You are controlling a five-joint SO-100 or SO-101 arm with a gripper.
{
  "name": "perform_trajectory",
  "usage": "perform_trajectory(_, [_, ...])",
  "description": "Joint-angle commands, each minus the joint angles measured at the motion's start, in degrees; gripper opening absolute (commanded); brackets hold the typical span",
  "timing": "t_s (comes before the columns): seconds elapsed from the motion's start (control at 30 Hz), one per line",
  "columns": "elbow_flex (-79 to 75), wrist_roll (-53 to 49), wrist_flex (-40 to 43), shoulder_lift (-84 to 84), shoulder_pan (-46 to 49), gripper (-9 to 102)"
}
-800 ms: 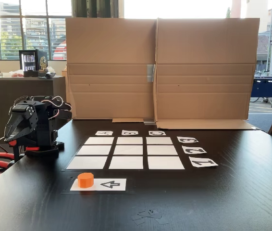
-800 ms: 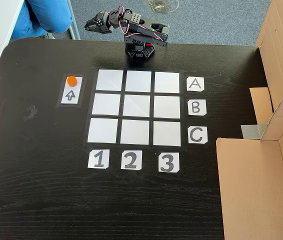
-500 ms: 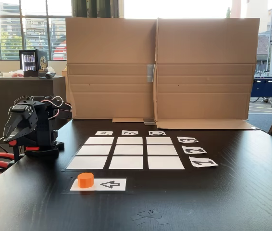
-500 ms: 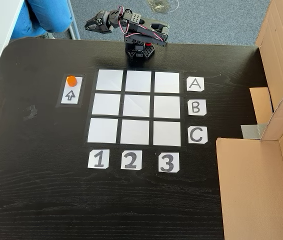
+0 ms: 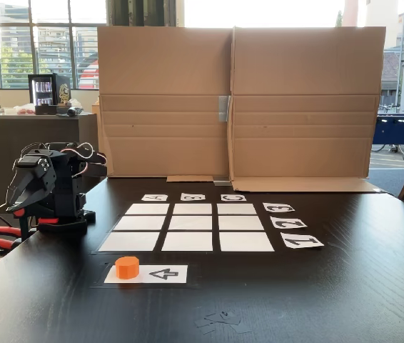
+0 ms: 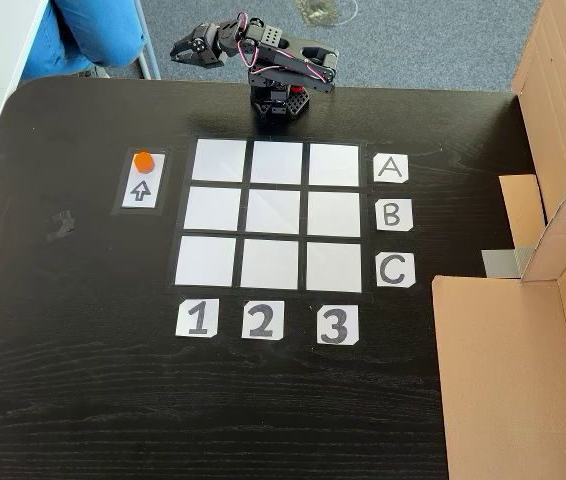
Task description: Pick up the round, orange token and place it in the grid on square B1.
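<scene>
Token (image 6: 142, 160) is sitting on the arrow strip (image 6: 141, 187), just left of the grid (image 6: 271, 215) in the top-down fixed view, well apart from square B1 (image 6: 212, 210). Beyond the grid's A row, the arm is resting folded, its gripper (image 6: 180, 47) holding nothing; jaw opening cannot be told.

You have a black wood-grain table (image 5: 345, 286) backed by a tall cardboard screen (image 5: 238, 100). Behind it, bright windows (image 5: 23, 50) show buildings, above a dark counter (image 5: 23, 153) with a small fridge (image 5: 45, 91). In the other fixed view, grey carpet (image 6: 413, 40) lies beyond the table.
</scene>
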Motion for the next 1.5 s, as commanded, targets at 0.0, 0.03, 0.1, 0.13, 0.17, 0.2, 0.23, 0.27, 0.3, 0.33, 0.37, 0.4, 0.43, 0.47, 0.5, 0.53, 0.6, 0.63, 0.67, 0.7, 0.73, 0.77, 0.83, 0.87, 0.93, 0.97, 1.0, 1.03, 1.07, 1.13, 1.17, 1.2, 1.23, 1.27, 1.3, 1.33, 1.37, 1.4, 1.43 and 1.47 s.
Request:
perform_trajectory(0.0, [-6.0, 0.4, 1.3, -4.4, -0.8, 0])
perform_trajectory(0.03, [-7.3, 0.4, 1.8, -6.0, -1.0, 0])
perform_trajectory(0.1, [-8.8, 0.5, 1.9, -8.2, -1.1, 0])
perform_trajectory(0.13, [-9.2, 0.5, 1.9, -9.0, -1.2, 0])
perform_trajectory(0.17, [-9.4, 0.6, 1.9, -9.5, -1.2, 0])
perform_trajectory(0.2, [-9.4, 0.6, 1.9, -9.8, -1.2, 0])
perform_trajectory(0.23, [-9.5, 0.6, 1.9, -9.9, -1.2, 0])
perform_trajectory(0.27, [-9.9, 0.6, 1.9, -10.5, -1.2, 0])
perform_trajectory(0.3, [-10.8, 0.6, 1.9, -11.3, -1.2, 0])
perform_trajectory(0.33, [-12.3, 0.6, 2.0, -12.7, -1.3, 0])
perform_trajectory(0.37, [-14.2, 0.6, 2.2, -14.5, -1.5, 0])
perform_trajectory(0.4, [-16.3, 0.6, 2.5, -16.8, -1.7, 1])
perform_trajectory(0.43, [-18.7, 0.6, 3.3, -19.2, -1.9, 3])
perform_trajectory(0.47, [-21.3, 0.5, 4.3, -21.8, -2.4, 3])
perform_trajectory(0.5, [-23.7, 0.4, 5.3, -24.3, -2.8, 4])
perform_trajectory(0.53, [-25.9, 0.4, 6.0, -26.7, -3.0, 6])
perform_trajectory(0.6, [-29.9, 0.5, 7.6, -31.2, -3.6, 7])
perform_trajectory(0.63, [-31.9, 0.5, 8.6, -33.4, -3.9, 7])
perform_trajectory(0.67, [-33.8, 0.5, 9.8, -35.3, -4.2, 7])
perform_trajectory(0.7, [-35.7, 0.5, 11.1, -37.2, -4.7, 8])
perform_trajectory(0.73, [-37.6, 0.5, 12.5, -38.9, -5.2, 8])
perform_trajectory(0.77, [-39.7, 0.4, 14.1, -40.7, -5.8, 8])
perform_trajectory(0.83, [-43.7, 0.4, 17.1, -44.2, -7.0, 9])
perform_trajectory(0.87, [-45.5, 0.2, 18.4, -46.0, -7.6, 10])
perform_trajectory(0.93, [-48.9, -3.2, 21.0, -49.1, -9.0, 11])
perform_trajectory(0.97, [-50.4, -3.3, 21.8, -50.7, -9.7, 12])
perform_trajectory(1.0, [-51.7, -3.4, 22.9, -52.0, -10.4, 15])
perform_trajectory(1.03, [-53.0, -5.1, 24.4, -53.3, -11.2, 19])
perform_trajectory(1.07, [-54.1, -7.0, 25.9, -54.6, -12.0, 24])
perform_trajectory(1.13, [-55.9, -7.1, 27.4, -56.6, -13.9, 35])
perform_trajectory(1.17, [-56.6, -7.1, 27.6, -57.6, -14.8, 39])
perform_trajectory(1.2, [-57.3, -7.1, 27.6, -58.5, -15.6, 42])
perform_trajectory(1.23, [-58.0, -7.1, 27.6, -59.4, -16.4, 45])
perform_trajectory(1.27, [-58.5, -7.1, 27.6, -60.3, -17.3, 47])
perform_trajectory(1.3, [-59.1, -7.4, 27.6, -61.2, -18.2, 49])
perform_trajectory(1.33, [-59.6, -7.4, 27.6, -62.1, -18.9, 51])
perform_trajectory(1.37, [-60.1, -7.4, 27.6, -63.0, -19.7, 52])
perform_trajectory(1.4, [-60.8, -7.4, 27.6, -64.2, -20.4, 54])
perform_trajectory(1.43, [-61.4, -7.4, 27.6, -65.4, -21.1, 56])
perform_trajectory(1.47, [-62.1, -7.6, 27.6, -66.5, -21.7, 59])
